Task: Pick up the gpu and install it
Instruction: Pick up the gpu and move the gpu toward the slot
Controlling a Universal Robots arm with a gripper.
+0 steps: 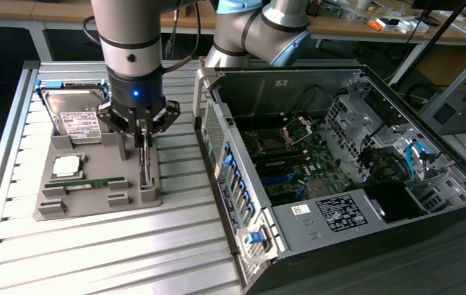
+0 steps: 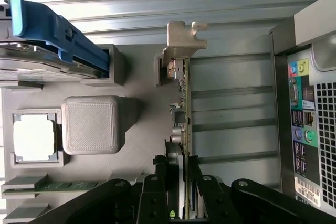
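Grey plastic formed the holder (image 1: 93,206), which lay on the slatted metal table (image 1: 93,264), to the exterior view's left of the open case (image 1: 340,178). The gpu (image 1: 145,167) stood on its long edge in a slot of the holder, on the side nearest to the case, and its lower edge seemed to sit in that slot. The arm (image 1: 134,49) reached straight down over it, and the tool (image 1: 144,144) was at the upper edge of the card.

In the wrist view the tool (image 2: 182,170) had black fingers (image 2: 202,195) on both faces of the gpu (image 2: 185,103). They were pressed against the board, so the tool was clamped on the card. The silvery bracket (image 2: 184,38) was at the end of the card far from the fingers and touched a grey post of the holder.

Other parts were in the same holder. A drive (image 1: 77,120) with a white label sat at its far end in a blue frame. A cpu (image 1: 66,165) lay in a square pocket, and a green ram (image 1: 85,182) stood on its long edge just beside it. The case lay on its side with the board inside facing up, and its rear ports (image 2: 304,119) showed beside the gpu in the wrist view.
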